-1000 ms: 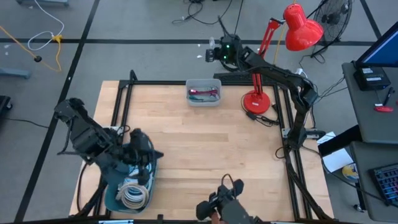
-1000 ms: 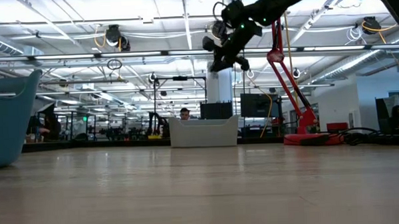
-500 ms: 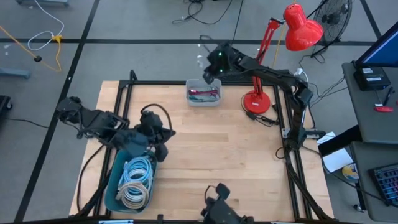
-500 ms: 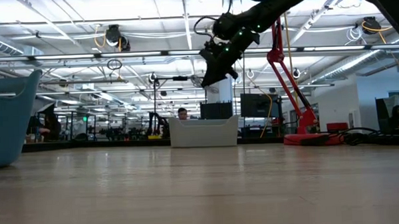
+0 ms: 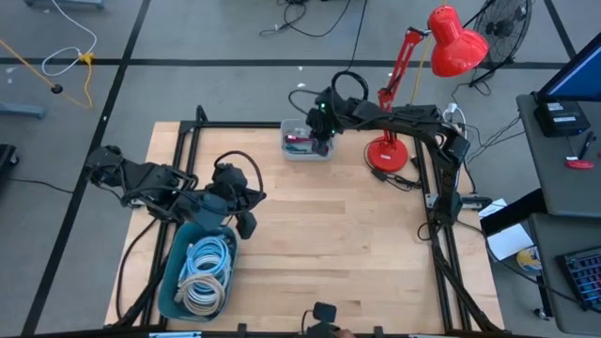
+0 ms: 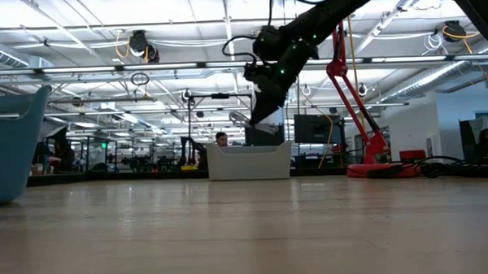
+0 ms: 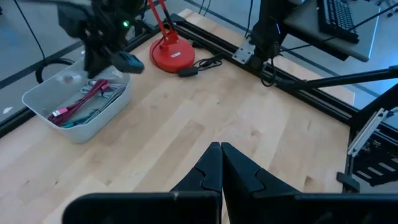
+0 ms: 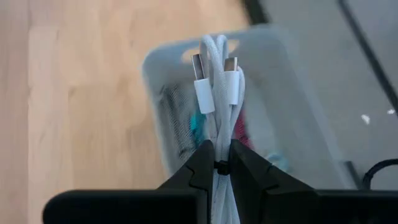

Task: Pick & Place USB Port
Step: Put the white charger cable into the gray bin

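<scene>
My right gripper hovers above the small white bin at the table's far edge, shut on a bundled white USB cable. The cable's two plugs stick out past the fingertips over the bin, which holds pink and teal cables. In the low view this gripper hangs just above the bin's rim. My left gripper is shut and holds nothing, raised beside the far end of the teal bin at the table's left. My right gripper pinches the folded white cable bundle between its two fingers, several strands together, at a dark tie below the plugs. The fingers slant down over the white bin and lie along the bundle. The cable is lifted clear, plug ends forward.
The teal bin holds coiled white cables. A red desk lamp stands on the table just right of the white bin. Black frame rails border the table. The wooden middle of the table is bare.
My right gripper has come down from beyond the table's far edge to just above the white bin, rolling as it went, with the white cable still in its grip. My left gripper has swung off the teal bin toward the table's far edge, then kept still.
</scene>
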Robot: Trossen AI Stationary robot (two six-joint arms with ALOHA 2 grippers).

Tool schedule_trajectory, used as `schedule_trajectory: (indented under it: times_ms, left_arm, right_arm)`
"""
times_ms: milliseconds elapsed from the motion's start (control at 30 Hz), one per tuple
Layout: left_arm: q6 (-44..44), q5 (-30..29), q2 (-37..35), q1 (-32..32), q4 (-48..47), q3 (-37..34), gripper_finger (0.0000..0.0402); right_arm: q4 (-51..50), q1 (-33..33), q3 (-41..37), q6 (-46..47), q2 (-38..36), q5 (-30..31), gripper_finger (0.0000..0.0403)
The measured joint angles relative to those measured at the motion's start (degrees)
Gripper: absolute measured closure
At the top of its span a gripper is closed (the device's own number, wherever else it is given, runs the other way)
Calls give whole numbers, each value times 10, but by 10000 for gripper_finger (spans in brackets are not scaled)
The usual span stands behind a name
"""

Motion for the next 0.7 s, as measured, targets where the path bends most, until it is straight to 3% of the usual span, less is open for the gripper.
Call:
schedule_trajectory:
  times_ms: [700]
  left_arm:
    - [3,26,0,18,25,0,401]
  right_arm:
    - [-16,17,-15,-62,12,4,378]
